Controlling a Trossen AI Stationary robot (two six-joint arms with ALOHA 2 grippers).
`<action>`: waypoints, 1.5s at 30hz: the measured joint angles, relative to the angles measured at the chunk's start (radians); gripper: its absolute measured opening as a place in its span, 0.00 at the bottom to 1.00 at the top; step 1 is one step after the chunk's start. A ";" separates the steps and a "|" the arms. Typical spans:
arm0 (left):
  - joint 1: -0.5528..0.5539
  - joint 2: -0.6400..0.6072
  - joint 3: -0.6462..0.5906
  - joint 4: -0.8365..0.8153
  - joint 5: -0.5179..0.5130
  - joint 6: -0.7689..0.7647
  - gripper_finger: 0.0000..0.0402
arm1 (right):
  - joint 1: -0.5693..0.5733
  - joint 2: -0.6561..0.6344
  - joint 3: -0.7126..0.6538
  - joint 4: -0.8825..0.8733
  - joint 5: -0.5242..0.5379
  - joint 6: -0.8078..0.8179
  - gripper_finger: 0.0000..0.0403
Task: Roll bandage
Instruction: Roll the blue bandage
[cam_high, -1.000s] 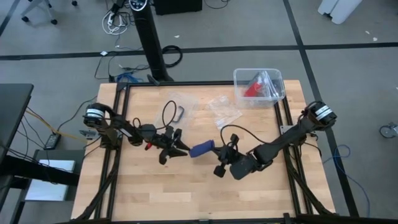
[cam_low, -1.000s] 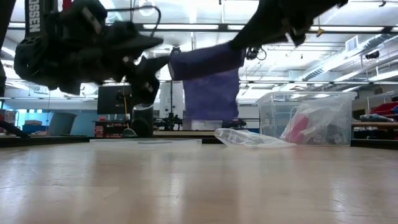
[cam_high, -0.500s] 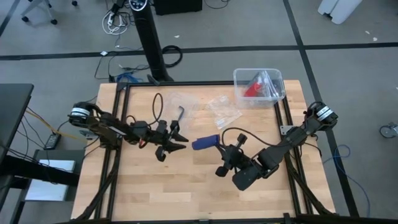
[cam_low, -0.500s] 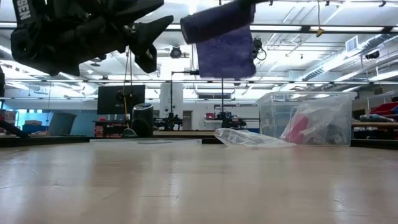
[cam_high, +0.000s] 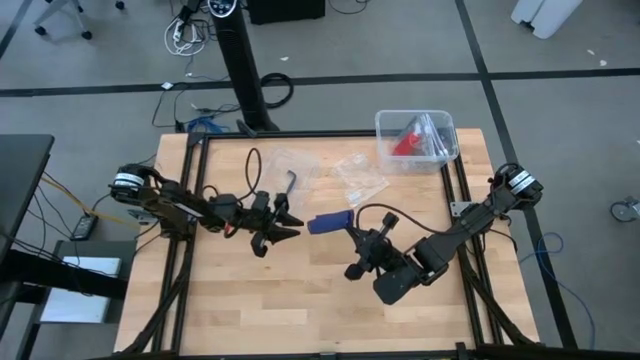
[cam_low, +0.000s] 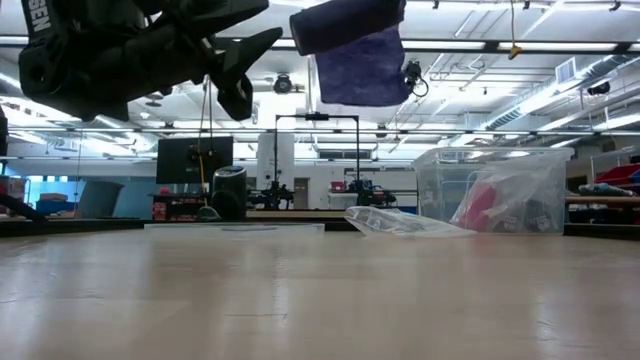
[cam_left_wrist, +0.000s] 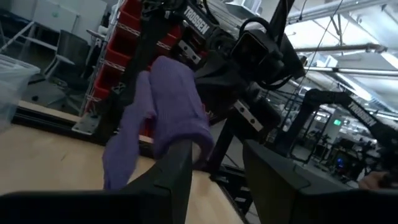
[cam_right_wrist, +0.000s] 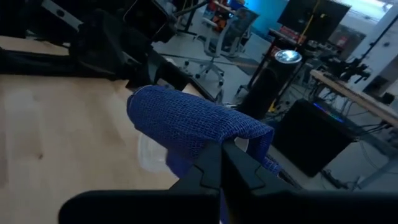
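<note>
The right gripper (cam_high: 352, 228) is holding the bandage (cam_high: 329, 221) clamped aloft, roll pointing lengthwise at the left gripper (cam_high: 290, 226), waiting spread just beside it.

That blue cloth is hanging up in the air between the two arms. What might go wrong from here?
1. The right end effector pinches only one end of the bandage, held high above the table; it might slip and drop.
2. A loose flap hangs below the roll, so it may unwind.
3. The left end effector stands open just beside the roll and might miss the soft cloth or bump it.
</note>
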 joint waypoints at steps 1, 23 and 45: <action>0.000 0.000 0.004 0.000 0.004 -0.007 0.37 | -0.004 0.000 0.000 0.008 0.002 -0.009 0.00; 0.000 0.000 0.037 -0.109 0.000 -0.077 0.37 | -0.025 0.000 0.000 0.039 0.018 -0.053 0.00; 0.001 0.000 0.040 -0.089 0.003 -0.070 0.37 | -0.025 0.000 0.000 0.081 -0.008 -0.082 0.00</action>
